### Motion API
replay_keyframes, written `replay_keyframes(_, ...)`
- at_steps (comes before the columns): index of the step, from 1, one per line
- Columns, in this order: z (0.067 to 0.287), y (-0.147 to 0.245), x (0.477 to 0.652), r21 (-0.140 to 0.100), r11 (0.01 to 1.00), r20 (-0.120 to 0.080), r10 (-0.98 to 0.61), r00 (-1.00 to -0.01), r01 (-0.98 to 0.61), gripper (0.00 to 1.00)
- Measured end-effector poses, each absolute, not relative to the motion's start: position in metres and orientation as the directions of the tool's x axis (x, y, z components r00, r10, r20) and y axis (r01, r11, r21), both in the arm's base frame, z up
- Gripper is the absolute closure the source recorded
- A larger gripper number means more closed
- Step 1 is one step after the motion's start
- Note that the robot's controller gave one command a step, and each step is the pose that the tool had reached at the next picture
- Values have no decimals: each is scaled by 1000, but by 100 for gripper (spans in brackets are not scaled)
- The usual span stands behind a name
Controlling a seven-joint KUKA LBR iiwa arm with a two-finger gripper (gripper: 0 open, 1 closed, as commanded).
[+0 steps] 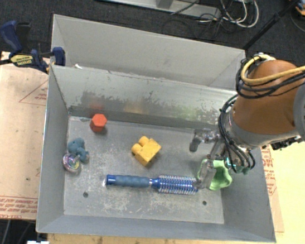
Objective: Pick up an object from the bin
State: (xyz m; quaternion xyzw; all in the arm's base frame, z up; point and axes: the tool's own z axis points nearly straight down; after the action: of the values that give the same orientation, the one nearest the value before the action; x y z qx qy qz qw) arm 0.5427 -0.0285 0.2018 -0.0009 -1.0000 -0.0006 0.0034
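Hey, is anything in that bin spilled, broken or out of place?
Nothing stands out. The red block, yellow block, brush and green piece lie loose and whole on the bin floor; the gripper is by the green piece.

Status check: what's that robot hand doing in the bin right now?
Robot's hand low at right of bin, over green thing. Grip on it not confirmed. Close beside: blue brush, bristle end nearest.
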Motion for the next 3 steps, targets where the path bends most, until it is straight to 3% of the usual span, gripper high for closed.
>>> replay_keyframes(1, 79, -43, 532, 3, 984, 6, -179, -984, -179, 0)
replay_keyframes(2, 82, -43, 534, 1, 984, 0, -180, -984, -180, 100)
replay_keyframes(3, 191, -35, 536, -2, 986, -9, -169, -986, -169, 100)
